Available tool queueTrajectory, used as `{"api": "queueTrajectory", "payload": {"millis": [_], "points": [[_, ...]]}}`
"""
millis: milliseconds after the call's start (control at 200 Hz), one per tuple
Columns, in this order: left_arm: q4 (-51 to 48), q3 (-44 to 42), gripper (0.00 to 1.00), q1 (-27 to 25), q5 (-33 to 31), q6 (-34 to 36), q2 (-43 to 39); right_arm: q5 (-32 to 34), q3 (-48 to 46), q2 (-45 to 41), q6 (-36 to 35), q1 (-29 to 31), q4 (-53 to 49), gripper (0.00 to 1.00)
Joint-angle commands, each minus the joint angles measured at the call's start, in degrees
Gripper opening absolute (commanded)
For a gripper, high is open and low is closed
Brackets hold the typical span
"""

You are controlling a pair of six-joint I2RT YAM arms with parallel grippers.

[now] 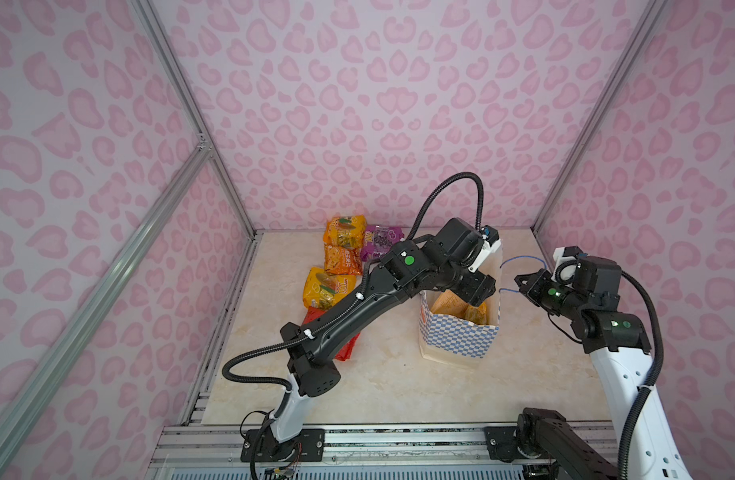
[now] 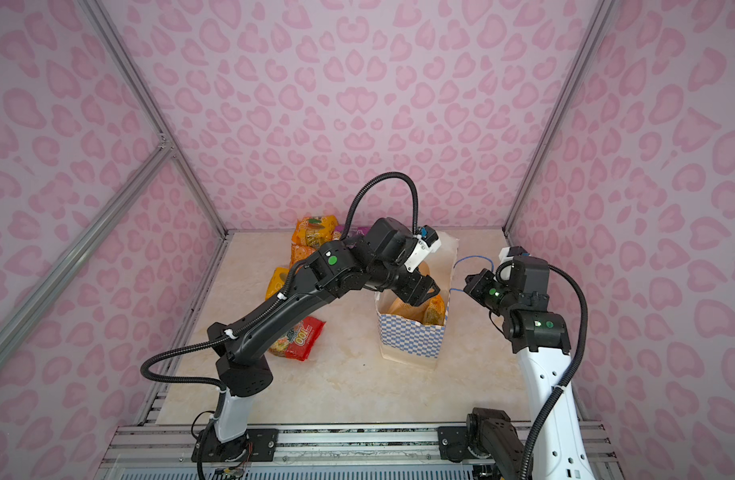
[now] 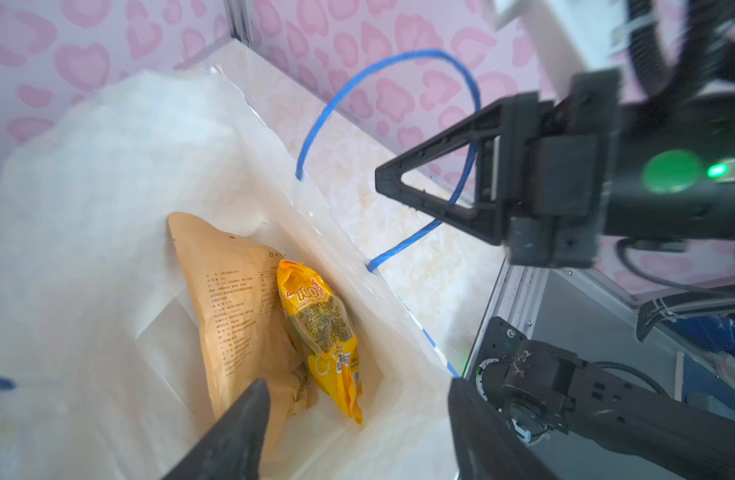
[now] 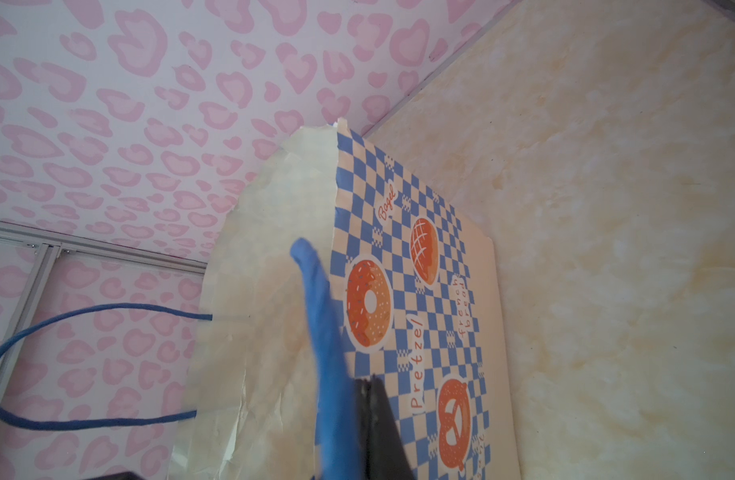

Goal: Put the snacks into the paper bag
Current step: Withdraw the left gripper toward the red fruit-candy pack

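Raise left gripper [image 3: 355, 384], jaws wide and empty, out of paper bag [image 1: 457, 336], clear of yellow packet [image 3: 320, 328] beside tan pouch [image 3: 233, 299] inside. Hold right gripper [image 1: 519, 286] pinched on blue cord handle [image 3: 357, 79]. Then snacks [image 1: 336, 257] at ten o'clock.

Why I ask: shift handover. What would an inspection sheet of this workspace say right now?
Surface: pale marble-look tabletop, no spills seen.
Job's things: paper bag upright and open, with tan pouch and yellow packet inside. Three orange-yellow packets, a purple packet and a red packet lie outside, to its left in both top views.
Clutter: nothing seen.
Grippers: left gripper open and empty above the bag's mouth; right gripper shut on the blue cord handle.
Cables: black conduit loops along both arms.
Surroundings: pink heart-print walls, aluminium rails in front.
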Motion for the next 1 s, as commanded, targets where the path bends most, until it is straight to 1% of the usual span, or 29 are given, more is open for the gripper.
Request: {"api": "queueTrajectory", "payload": {"millis": [0,75,105,180,245,265,350,420,520,600,665,735,780,845,995], "points": [[2.64,-1.04,0.9,-0.11,-1.03,-3.09,-4.5,0.87,-0.36,-0.05,-1.11,-0.09,-0.29,0.0],[4.26,-4.6,1.0,-0.11,-1.23,-4.42,-9.05,1.05,-0.21,-0.14,-1.25,-0.09,-0.41,0.0],[5.46,-6.85,0.97,-0.11,-1.77,-5.11,-11.35,1.22,-0.08,-0.25,-1.33,-0.08,-0.61,0.0],[9.4,-14.27,0.97,-0.11,-4.28,-6.99,-17.97,1.65,-0.07,-0.4,-1.53,-0.09,-0.79,0.0],[12.52,-21.41,0.97,0.11,-8.0,-9.12,-23.97,1.68,-0.07,-0.38,-1.53,-0.09,-0.76,0.0],[13.17,-23.52,0.97,0.22,-10.1,-9.76,-25.83,1.67,-0.14,-0.32,-1.51,-0.09,-0.69,0.0],[14.6,-32.81,0.97,2.01,-17.17,-15.26,-33.02,1.34,-0.44,-0.25,-1.59,-0.09,-0.44,0.0],[15.21,-41.35,0.97,5.01,-19.08,-20.93,-38.98,1.14,-0.74,-0.14,-1.5,-0.09,-0.15,0.0],[14.97,-54.19,0.97,12.49,-17.3,-30.09,-47.04,0.9,-0.95,-0.05,-1.34,-0.01,0.12,0.0],[15.37,-65.64,0.97,17.18,-16.36,-36.85,-53.7,0.8,-1.4,-0.05,-1.2,0.0,0.46,0.0],[15.21,-74.79,0.97,20.01,-15.46,-41.59,-58.11,0.71,-1.73,0.05,-1.03,0.0,0.7,0.0],[13.86,-82.4,0.97,21.93,-15.62,-46.1,-61.48,0.54,-2.06,0.12,-1.03,0.09,0.83,0.0],[14.11,-87.32,0.97,22.96,-14.63,-48.23,-63.22,0.53,-2.22,0.12,-1.02,0.17,0.91,0.0],[16.51,-94.08,0.97,24.63,-10.36,-50.7,-65.64,0.58,-2.28,0.12,-1.02,0.18,0.93,0.0],[18.16,-104.59,0.97,25.73,-8.06,-56.79,-69.93,0.62,-2.49,-0.22,-1.11,0.34,0.74,0.0]]}}
